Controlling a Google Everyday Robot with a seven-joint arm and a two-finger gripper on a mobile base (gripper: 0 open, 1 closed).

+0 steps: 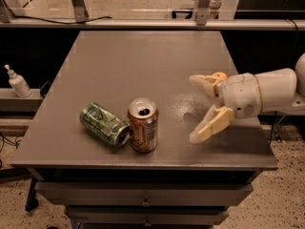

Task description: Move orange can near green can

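Note:
The orange can stands upright near the table's front edge, its silver top open. The green can lies on its side right next to it on the left, its end touching or almost touching the orange can. My gripper is to the right of the orange can, well apart from it, above the table. Its two pale fingers are spread wide and hold nothing.
An orange fruit sits behind the gripper, mostly hidden by it. The grey table has drawers below its front edge. A white pump bottle stands on a ledge at the left. Metal frame legs stand at the back.

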